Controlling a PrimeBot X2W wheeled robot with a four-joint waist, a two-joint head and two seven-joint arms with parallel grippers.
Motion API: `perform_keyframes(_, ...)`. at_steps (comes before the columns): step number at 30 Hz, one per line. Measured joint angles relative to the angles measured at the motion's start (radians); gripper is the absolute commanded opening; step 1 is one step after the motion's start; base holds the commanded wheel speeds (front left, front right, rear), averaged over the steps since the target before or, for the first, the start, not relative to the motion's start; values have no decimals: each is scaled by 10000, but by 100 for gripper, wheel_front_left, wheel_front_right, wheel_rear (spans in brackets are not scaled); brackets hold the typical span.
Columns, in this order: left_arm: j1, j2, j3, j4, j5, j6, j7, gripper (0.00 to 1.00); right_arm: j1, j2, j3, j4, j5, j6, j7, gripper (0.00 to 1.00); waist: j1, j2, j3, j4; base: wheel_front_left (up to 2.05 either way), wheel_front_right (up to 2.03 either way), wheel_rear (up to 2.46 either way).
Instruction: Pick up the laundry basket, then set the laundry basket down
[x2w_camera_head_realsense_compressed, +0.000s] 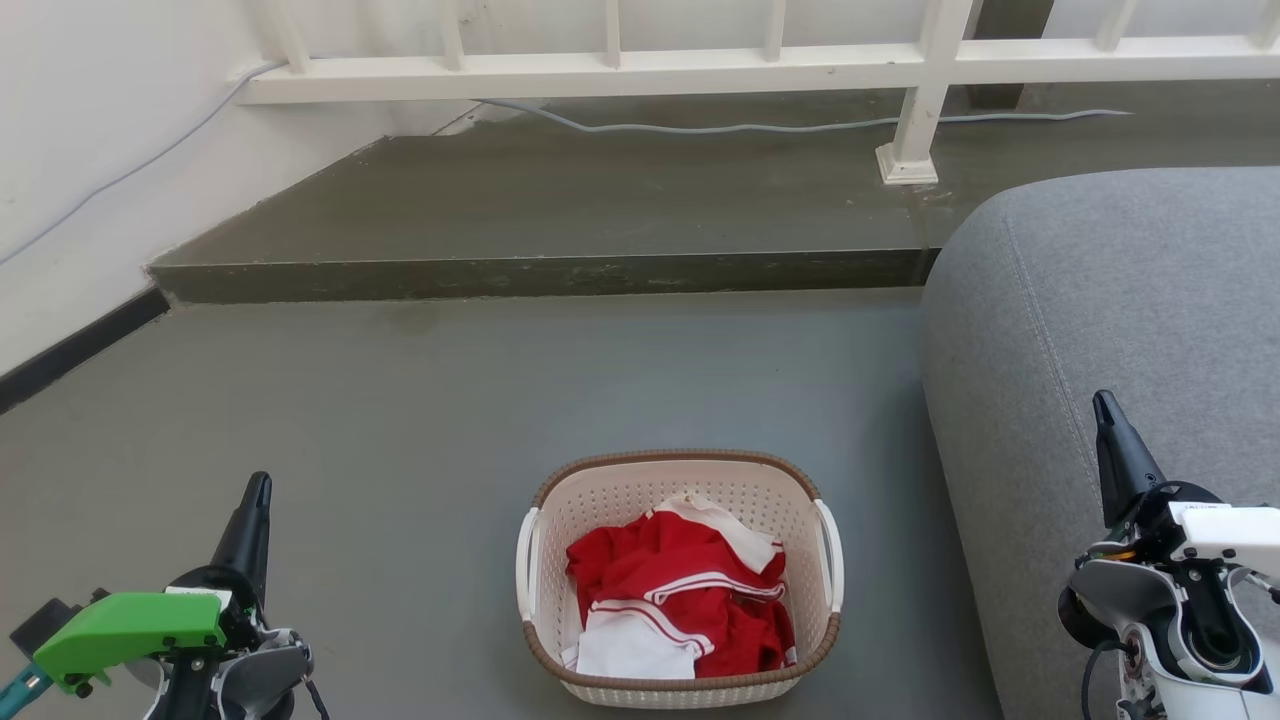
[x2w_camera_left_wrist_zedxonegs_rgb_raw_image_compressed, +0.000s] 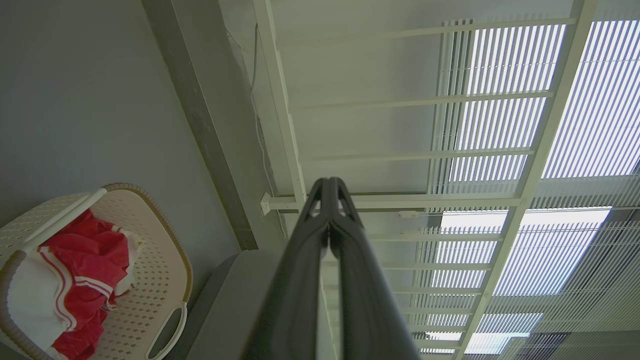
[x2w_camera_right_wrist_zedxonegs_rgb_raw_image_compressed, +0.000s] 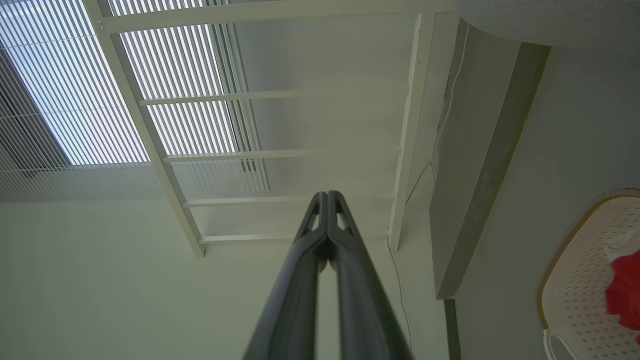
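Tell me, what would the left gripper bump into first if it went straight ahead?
Probably the white railing; the left gripper points at it with nothing nearer, though depth is unclear.

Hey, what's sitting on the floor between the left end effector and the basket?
Nothing. In the head view, the stretch of grey floor between the left end effector and the basket is bare.

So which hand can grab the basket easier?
Left, probably: the left hand has just floor between it and the laundry basket; the right hand hangs by the grey sofa.
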Motion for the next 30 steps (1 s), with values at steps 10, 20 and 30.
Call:
perform_keyframes(10, 0, 0, 0, 0, 0, 0, 0, 0, 0, 0, 0, 0, 0, 0, 0, 0, 0, 0, 0, 0, 0, 0, 0)
perform_keyframes(20, 0, 0, 0, 0, 0, 0, 0, 0, 0, 0, 0, 0, 0, 0, 0, 0, 0, 0, 0, 0, 0, 0, 0)
perform_keyframes(30, 0, 0, 0, 0, 0, 0, 0, 0, 0, 0, 0, 0, 0, 0, 0, 0, 0, 0, 0, 0, 0, 0, 0)
